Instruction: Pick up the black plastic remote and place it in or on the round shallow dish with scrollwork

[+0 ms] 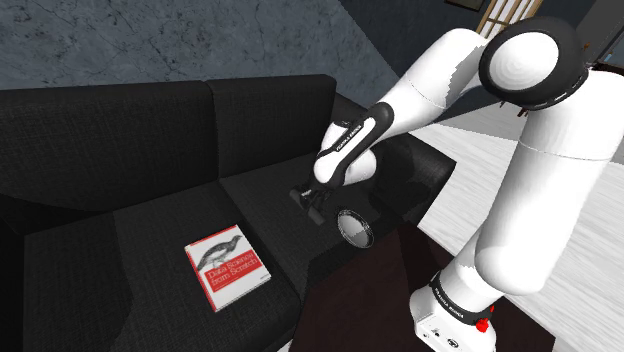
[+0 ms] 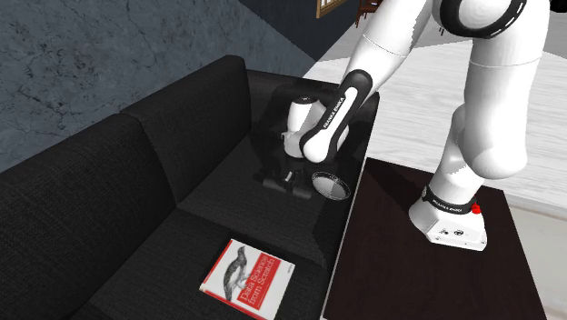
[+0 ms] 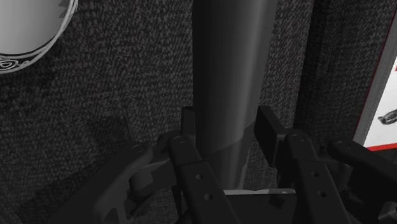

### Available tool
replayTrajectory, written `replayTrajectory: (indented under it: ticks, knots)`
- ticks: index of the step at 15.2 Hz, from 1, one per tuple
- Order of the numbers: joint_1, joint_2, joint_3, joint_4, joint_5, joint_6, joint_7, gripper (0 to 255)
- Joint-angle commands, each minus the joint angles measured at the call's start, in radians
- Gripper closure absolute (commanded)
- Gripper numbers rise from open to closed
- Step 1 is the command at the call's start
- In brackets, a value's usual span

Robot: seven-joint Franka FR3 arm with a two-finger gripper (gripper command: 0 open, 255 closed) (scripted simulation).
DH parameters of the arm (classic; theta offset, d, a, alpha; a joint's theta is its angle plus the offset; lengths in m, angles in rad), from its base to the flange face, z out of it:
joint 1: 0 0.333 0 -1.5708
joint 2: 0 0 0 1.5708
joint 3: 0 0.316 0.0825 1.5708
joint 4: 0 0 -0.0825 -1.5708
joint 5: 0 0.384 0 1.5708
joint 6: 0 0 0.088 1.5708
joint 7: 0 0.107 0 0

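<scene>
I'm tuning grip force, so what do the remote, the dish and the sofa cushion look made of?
The remote is dark grey and smooth with a soft sheen along its length, so probably plastic. The dish is pale and smooth inside with a scrollwork rim; ceramic or metal, the look leaves it open. The sofa cushion is matte black fabric with a visible coarse weave.

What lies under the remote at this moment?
Black sofa cushion shows either side of the remote, clasped by the tool. The strip directly beneath is covered; resting or lifted, cannot tell.
</scene>
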Motion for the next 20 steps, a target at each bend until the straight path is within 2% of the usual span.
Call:
replayTrajectory:
  ticks: [1, 4, 12, 18, 20]
  knots:
    - [0.004, -0.032, -0.007, -0.005, -0.01, -0.027, 0.01, 255]
    - [0.008, -0.067, -0.013, -0.009, -0.022, -0.059, 0.021, 255]
    - [-0.125, -0.193, -0.038, -0.225, 0.088, 0.012, -0.246, 255]
    - [-0.223, -0.267, -0.107, -0.348, 0.159, 0.04, -0.485, 255]
    - [-0.215, -0.223, -0.099, -0.338, 0.228, 0.072, -0.539, 255]
